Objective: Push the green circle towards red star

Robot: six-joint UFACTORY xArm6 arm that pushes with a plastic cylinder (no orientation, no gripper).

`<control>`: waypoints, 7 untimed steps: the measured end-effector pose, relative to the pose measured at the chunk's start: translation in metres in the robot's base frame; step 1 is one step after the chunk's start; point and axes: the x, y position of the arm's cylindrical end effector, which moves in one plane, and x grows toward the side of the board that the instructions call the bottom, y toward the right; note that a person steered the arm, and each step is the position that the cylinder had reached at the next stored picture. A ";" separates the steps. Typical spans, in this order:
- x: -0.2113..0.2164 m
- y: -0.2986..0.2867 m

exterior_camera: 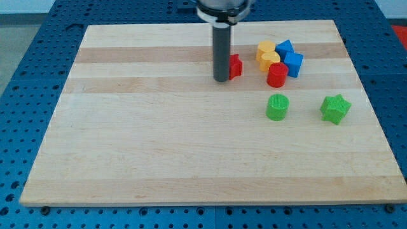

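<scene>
Straight dark rod (221,80), silvery collar

A pale wooden board (159,146) lies on a blue perforated table (32,70) (evenly lit).

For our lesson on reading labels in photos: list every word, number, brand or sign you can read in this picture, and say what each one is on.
There are none to read.
The wooden board, the blue table with holes and the dark rod carry no writing.
The blocks, such as the green circle, the red star and the green star, show only ridges, no letters or numbers.
</scene>
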 end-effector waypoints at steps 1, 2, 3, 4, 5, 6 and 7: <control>-0.014 0.023; -0.018 0.032; 0.001 0.019; 0.043 0.006; 0.069 0.001; 0.115 -0.016; 0.151 -0.002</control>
